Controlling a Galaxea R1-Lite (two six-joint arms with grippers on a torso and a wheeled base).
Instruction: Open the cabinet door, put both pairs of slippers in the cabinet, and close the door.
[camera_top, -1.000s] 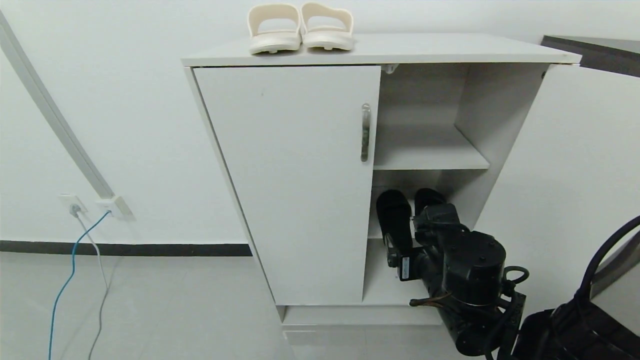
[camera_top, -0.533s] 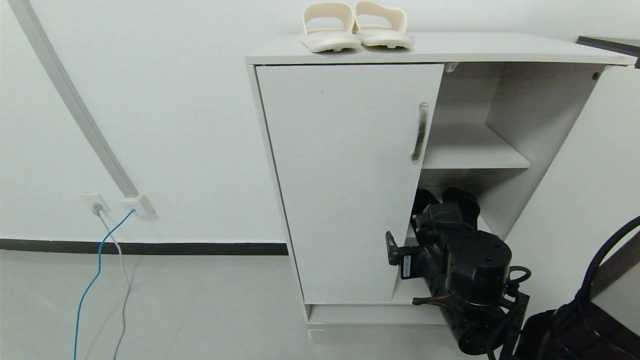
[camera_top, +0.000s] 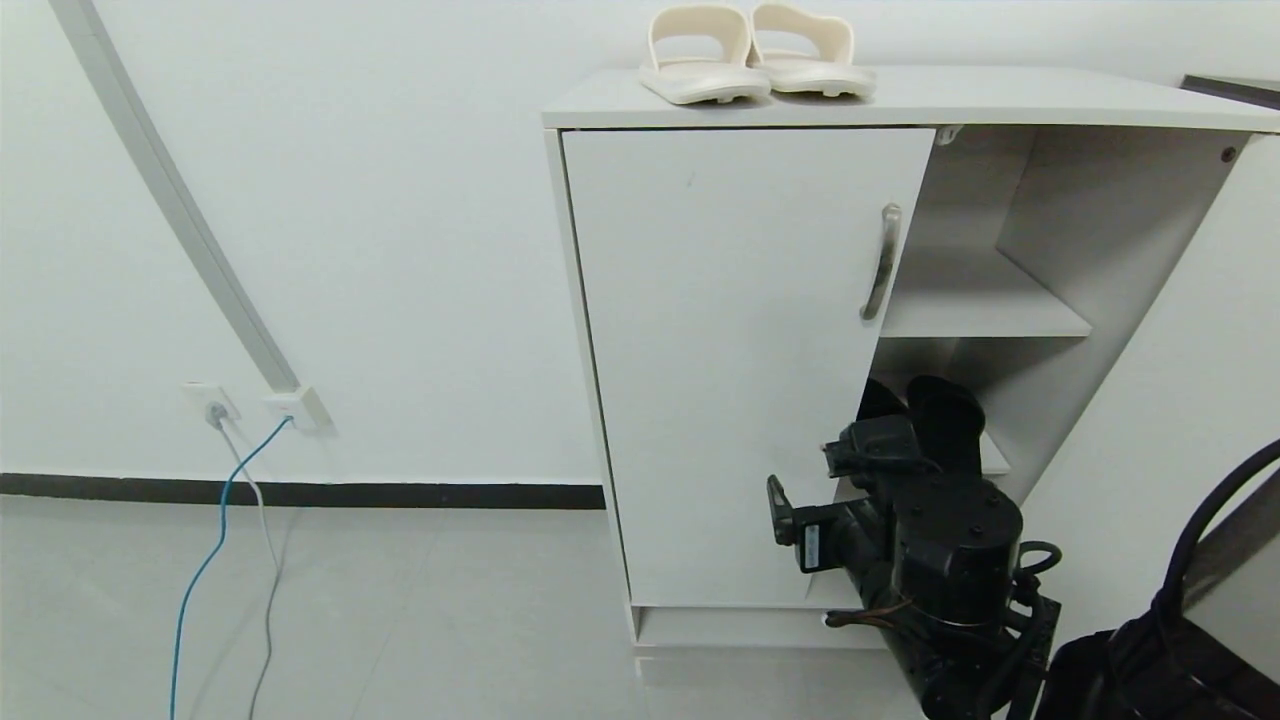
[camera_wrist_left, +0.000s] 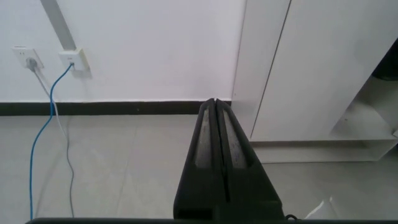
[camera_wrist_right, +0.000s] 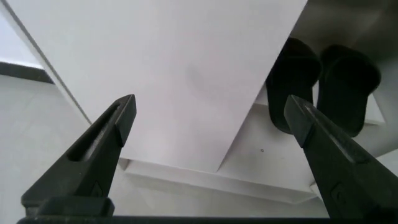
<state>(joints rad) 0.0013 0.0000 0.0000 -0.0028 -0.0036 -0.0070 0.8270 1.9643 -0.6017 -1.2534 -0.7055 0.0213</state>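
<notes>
Right claw (camera_wrist_right: 210, 104) released, low before the open cabinet (camera_top: 750, 350).
It gapes empty just short of the black slippers (camera_wrist_right: 292, 78) on the lower shelf (camera_top: 993, 462); the left claw (camera_wrist_left: 215, 106) is clenched near the floor (camera_wrist_left: 124, 180). The head view places the cream slippers (camera_top: 700, 70) well above, leftward, on the cabinet top (camera_top: 1000, 95), long axes front-to-back.

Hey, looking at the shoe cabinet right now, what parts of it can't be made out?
1. Black slippers: head view, lower halves hidden by the right arm; one is partly behind the shut left door.
2. Open right door: head view, cut off by the right edge.
</notes>
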